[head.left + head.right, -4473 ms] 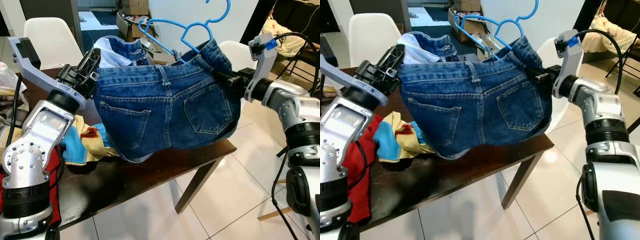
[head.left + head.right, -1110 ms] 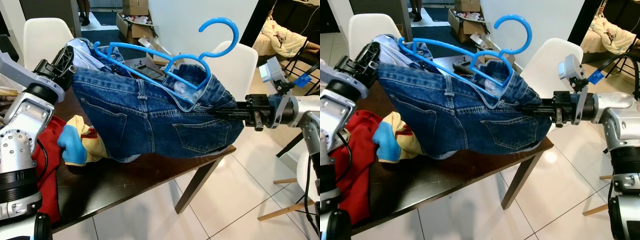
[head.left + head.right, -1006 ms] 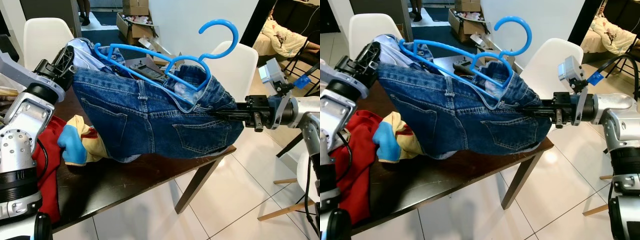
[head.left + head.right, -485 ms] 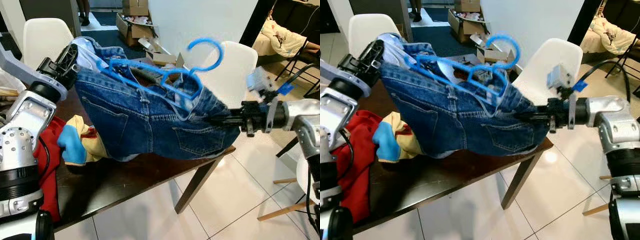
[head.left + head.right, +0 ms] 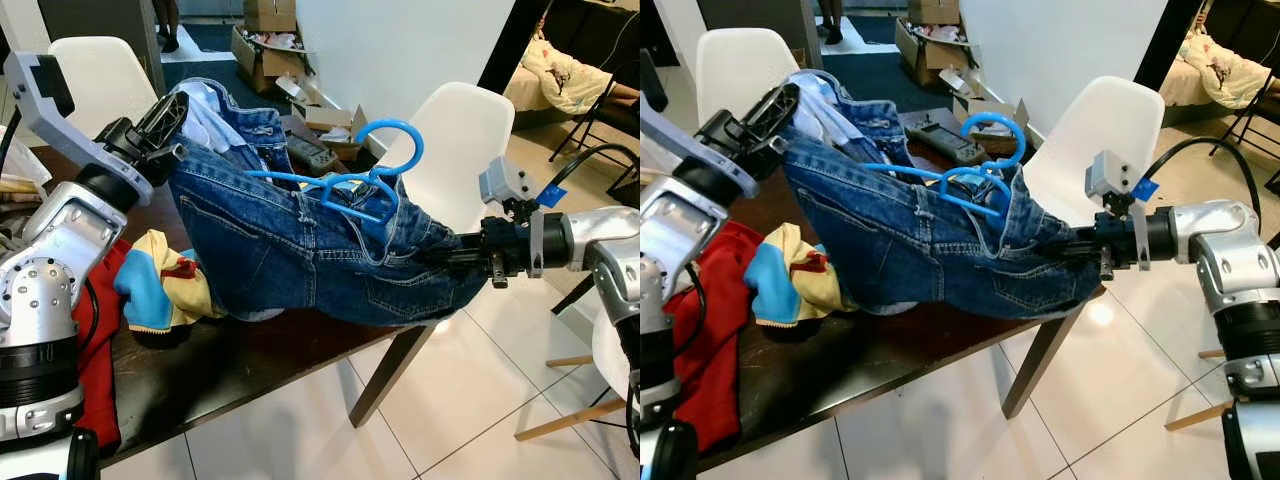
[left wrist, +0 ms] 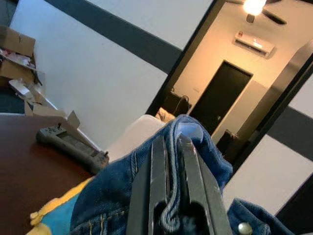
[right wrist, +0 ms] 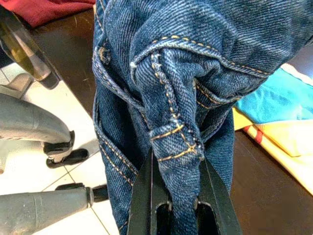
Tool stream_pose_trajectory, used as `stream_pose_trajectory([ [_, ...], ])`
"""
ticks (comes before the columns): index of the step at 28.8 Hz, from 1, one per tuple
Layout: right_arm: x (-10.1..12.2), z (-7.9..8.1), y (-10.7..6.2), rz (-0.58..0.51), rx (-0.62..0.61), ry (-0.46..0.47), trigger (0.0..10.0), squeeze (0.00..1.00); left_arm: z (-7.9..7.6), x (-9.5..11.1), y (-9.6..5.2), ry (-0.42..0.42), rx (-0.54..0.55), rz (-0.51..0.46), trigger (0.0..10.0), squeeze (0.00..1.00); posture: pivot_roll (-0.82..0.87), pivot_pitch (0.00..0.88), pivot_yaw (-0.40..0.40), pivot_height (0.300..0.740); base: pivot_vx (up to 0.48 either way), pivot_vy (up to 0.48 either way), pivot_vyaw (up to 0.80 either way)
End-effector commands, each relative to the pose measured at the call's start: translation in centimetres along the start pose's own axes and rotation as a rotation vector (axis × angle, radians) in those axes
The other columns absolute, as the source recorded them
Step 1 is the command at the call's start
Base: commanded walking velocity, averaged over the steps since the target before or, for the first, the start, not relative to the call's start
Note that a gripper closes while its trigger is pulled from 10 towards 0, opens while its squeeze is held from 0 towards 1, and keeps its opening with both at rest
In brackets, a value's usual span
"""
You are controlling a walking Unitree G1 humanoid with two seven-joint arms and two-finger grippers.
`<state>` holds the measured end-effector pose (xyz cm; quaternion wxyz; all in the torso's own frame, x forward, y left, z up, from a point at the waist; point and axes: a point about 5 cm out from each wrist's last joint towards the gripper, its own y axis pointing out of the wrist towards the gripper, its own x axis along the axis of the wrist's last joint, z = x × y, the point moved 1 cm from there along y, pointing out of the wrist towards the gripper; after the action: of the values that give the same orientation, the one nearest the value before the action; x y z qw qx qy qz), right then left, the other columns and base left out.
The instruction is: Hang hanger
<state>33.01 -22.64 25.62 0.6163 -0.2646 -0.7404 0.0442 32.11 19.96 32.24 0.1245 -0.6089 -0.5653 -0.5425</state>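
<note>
Inside denim shorts point(image 5: 300, 250), blue hanger point(image 5: 345, 186)

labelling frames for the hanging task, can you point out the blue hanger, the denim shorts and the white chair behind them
blue hanger point(image 5: 398, 134): left eye view, on the curved hook.
denim shorts point(image 5: 270, 265): left eye view, on the back panel above the table.
white chair point(image 5: 1110, 120): right eye view, on the seat back.

Head views: bright, even indoor light, sharp throughout; soft glare on the floor tiles point(image 5: 470, 400) at lower right, shadow under the table point(image 5: 200, 370). Left wrist view: warm ceiling lamp point(image 6: 253, 6) at upper right, flared; near fingers blurred. Right wrist view: evenly lit, denim point(image 7: 195, 73) crisp.
</note>
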Motion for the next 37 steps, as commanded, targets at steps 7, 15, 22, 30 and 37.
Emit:
stream_pose_trajectory([
  [7,0.0,0.4,0.3,-0.027,0.023,0.019,0.0,0.00,-1.9,-2.3,-0.1,0.107,-0.078,0.127,10.0,0.00,0.12,0.076,-0.104,0.740,0.000,0.000,0.00],
  [15,0.7,0.4,3.1,-0.137,-0.005,0.044,0.0,0.00,-8.4,-6.6,0.8,0.185,-0.303,0.252,10.0,0.00,0.12,0.073,-0.104,0.740,0.000,0.000,0.00],
  [22,0.9,0.4,3.7,-0.166,-0.014,0.049,0.0,0.00,-9.2,-7.4,0.7,0.230,-0.337,0.280,10.0,0.00,0.12,0.073,-0.103,0.740,0.000,0.000,0.00],
  [30,1.3,0.3,4.0,-0.195,-0.032,0.054,0.0,0.00,-10.2,-8.1,-0.5,0.337,-0.431,0.372,10.0,1.00,0.12,0.073,-0.105,0.740,0.000,0.000,0.00],
  [37,1.4,-0.1,3.9,-0.213,-0.057,0.064,0.0,0.00,-9.1,-6.3,-2.9,0.472,-0.501,0.474,10.0,1.00,0.13,0.073,-0.106,0.740,0.000,0.000,0.00],
])
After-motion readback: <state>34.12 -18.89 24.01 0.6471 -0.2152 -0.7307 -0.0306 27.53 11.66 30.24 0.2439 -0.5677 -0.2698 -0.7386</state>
